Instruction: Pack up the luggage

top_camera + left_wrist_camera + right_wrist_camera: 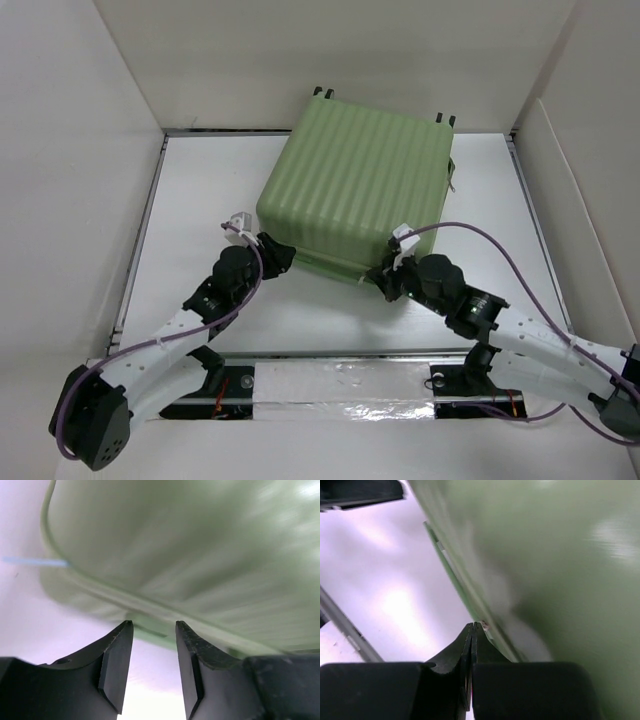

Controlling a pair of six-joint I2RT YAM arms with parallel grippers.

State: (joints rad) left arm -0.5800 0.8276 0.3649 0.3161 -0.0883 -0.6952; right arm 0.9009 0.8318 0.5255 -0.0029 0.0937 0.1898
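The luggage is a light-green ribbed suitcase lying closed on the white table, its small black wheels at the far edge. My left gripper is open and empty at the case's near left corner; in the left wrist view its tips stand just short of the shell's lower rim. My right gripper is shut at the near right corner; in the right wrist view its tips touch the seam of the shell. A tiny pale bit shows there; I cannot tell whether it is pinched.
White walls enclose the table on the left, back and right. A shiny taped strip runs along the near edge between the arm bases. A dark part of the left arm shows at the top left of the right wrist view.
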